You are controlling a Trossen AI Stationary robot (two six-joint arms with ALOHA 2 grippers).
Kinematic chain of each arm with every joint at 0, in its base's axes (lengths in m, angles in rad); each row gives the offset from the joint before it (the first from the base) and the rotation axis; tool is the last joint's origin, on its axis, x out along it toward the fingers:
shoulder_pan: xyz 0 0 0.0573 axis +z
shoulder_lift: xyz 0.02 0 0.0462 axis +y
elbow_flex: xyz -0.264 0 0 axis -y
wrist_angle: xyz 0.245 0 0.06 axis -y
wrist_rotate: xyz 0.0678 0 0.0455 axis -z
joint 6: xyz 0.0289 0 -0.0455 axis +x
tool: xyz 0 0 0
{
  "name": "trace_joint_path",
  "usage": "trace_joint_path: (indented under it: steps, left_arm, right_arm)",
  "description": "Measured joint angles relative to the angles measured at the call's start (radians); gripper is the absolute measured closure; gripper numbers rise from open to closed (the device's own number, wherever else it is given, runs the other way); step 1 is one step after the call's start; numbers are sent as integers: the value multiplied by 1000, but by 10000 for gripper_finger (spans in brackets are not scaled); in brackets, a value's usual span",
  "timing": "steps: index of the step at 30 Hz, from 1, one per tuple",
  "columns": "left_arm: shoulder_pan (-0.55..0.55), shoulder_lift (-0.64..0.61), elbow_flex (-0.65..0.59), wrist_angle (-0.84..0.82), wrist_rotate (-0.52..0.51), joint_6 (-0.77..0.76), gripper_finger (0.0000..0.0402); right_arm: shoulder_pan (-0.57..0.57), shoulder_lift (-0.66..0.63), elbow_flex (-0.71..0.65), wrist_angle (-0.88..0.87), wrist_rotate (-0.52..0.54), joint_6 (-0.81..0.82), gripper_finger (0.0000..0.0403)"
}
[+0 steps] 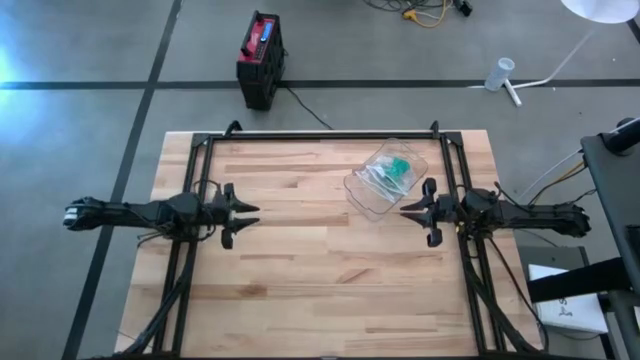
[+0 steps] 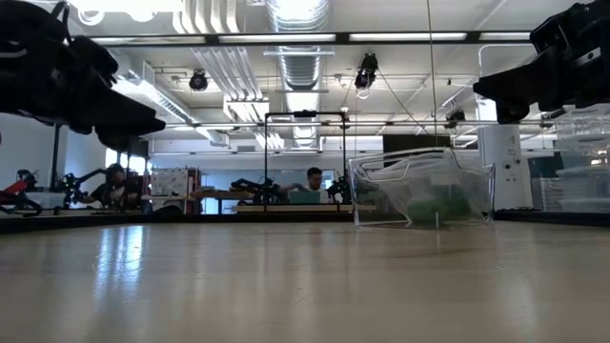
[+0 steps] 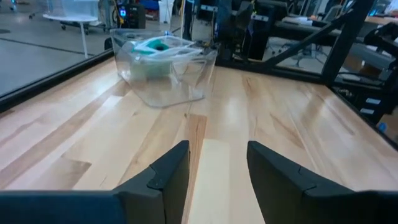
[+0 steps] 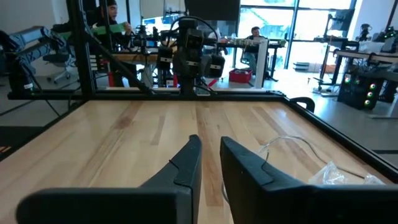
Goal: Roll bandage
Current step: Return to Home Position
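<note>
A clear plastic container [image 1: 385,180] rests on its base on the far right part of the wooden table. Inside it lie a green roll [image 1: 399,169] and white wrapped material; they also show in the left wrist view [image 3: 157,45] and the low view [image 2: 431,204]. My left gripper [image 1: 252,212] hovers open and empty over the table's left half, pointing right. My right gripper [image 1: 405,210] hovers just near of the container, pointing left, its fingers a narrow gap apart and empty. The container's rim shows beside it in the right wrist view [image 4: 291,144].
A black metal frame [image 1: 320,134] runs along the table's far edge and down both sides, where the arms are mounted. Bare wood lies between the two grippers [image 1: 330,250]. People sit at desks in the room behind [image 2: 310,181].
</note>
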Motion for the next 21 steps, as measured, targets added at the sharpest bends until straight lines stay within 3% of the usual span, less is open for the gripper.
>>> trace_joint_path:
  steps: [11,21]
  left_arm:
    - [0,63,1,0,0,0,233]
    - [0,110,1,0,0,0,231]
  right_arm:
    - [0,0,0,0,0,0,364]
    - [0,0,0,0,0,0,345]
